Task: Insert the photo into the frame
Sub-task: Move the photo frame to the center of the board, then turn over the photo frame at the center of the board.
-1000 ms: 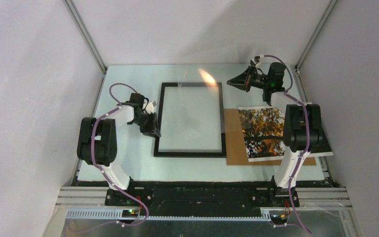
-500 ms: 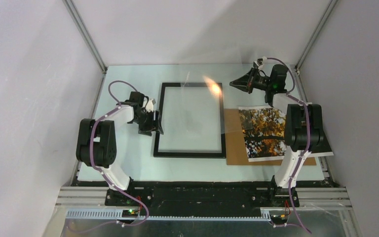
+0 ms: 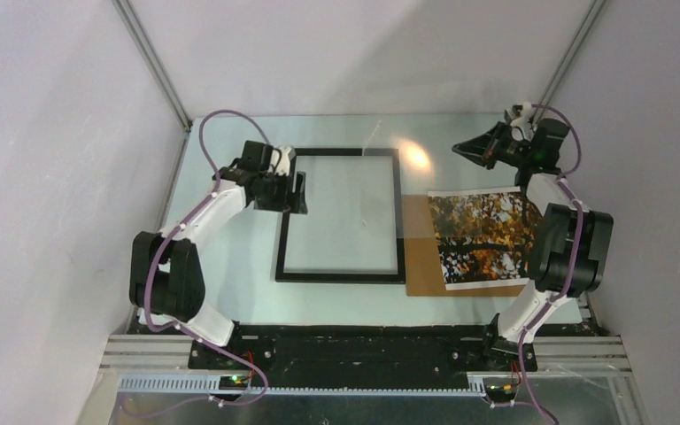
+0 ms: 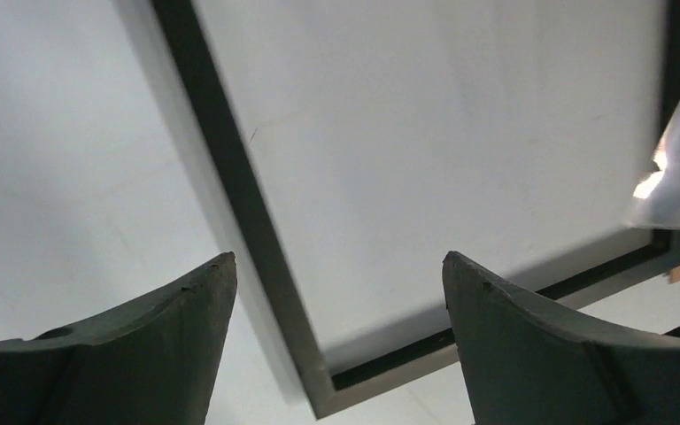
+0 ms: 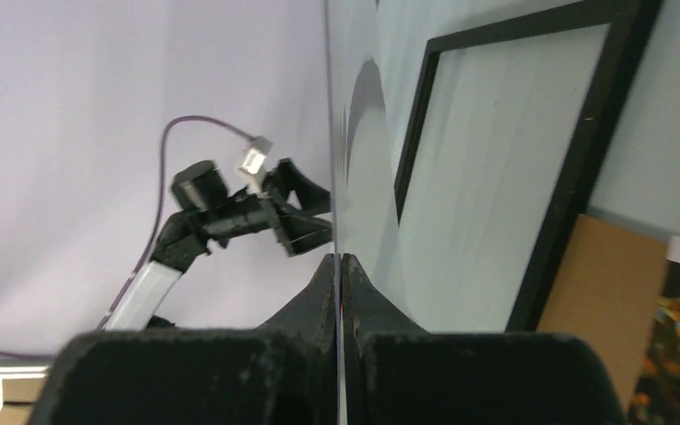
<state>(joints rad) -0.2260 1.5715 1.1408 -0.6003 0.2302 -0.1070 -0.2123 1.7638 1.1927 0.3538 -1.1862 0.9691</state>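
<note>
R pincer (image 5: 341, 258) clenched on pane (image 5: 367, 124) edge, L pincer (image 4: 336, 266) released over frame (image 4: 230, 181); thin grip, pane may slip & crack.

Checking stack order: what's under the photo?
A brown backing board lies under the photo, showing past its left and near edges. The rest of the board is covered.
</note>
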